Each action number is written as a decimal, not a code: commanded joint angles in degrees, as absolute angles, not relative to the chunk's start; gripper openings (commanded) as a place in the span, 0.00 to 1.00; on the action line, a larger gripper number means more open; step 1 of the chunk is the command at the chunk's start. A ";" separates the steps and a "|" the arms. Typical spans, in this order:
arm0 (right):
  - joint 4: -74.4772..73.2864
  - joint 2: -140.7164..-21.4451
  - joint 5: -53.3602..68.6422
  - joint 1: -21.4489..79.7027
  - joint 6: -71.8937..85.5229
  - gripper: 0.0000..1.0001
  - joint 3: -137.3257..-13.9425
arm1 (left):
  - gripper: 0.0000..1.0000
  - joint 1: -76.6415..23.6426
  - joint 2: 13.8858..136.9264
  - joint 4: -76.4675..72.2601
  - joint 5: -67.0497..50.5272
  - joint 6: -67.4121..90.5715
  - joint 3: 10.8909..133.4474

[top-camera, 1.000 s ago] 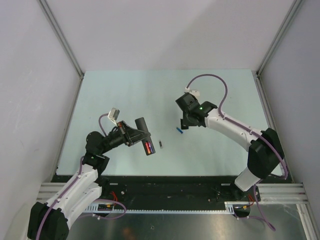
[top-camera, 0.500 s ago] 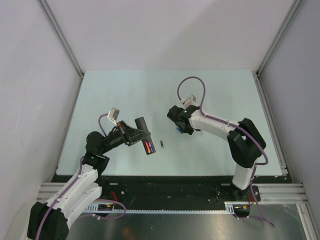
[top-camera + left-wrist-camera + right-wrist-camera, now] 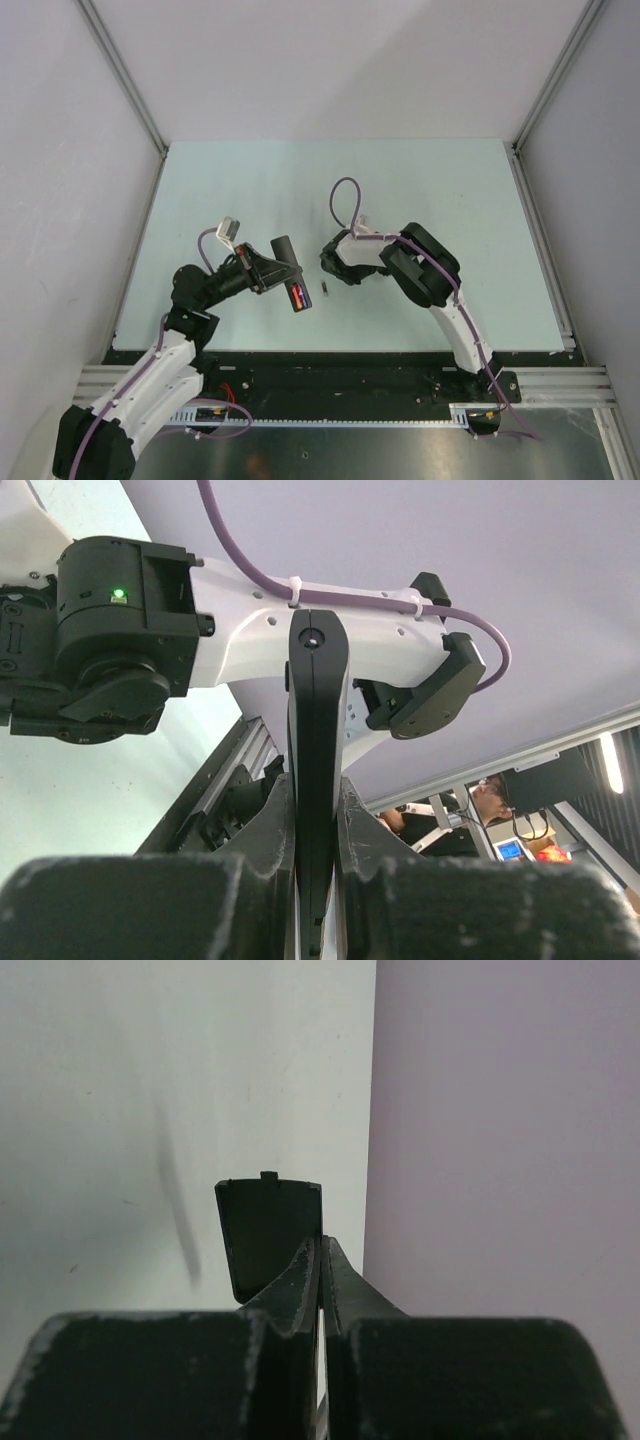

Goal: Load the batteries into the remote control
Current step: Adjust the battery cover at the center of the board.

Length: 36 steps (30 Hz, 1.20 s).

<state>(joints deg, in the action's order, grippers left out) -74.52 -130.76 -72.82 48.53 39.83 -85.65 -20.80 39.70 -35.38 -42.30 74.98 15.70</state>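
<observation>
While the left tool (image 3: 268,272) is clamped tight on the remote control (image 3: 284,250), holding it above the desk (image 3: 250,180) left of centre and toward the near edge, a red-orange battery (image 3: 297,294) shows in its open compartment. The right tool (image 3: 333,268), near it, is pinched shut on the thin black back panel (image 3: 265,1225). One dark battery (image 3: 325,290) lies on the desk between the two tools.
</observation>
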 commanded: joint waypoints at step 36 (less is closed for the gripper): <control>-33.14 -96.50 -15.38 38.76 16.17 0.41 -63.63 | 0.00 -21.88 37.62 -36.83 -40.69 74.88 13.45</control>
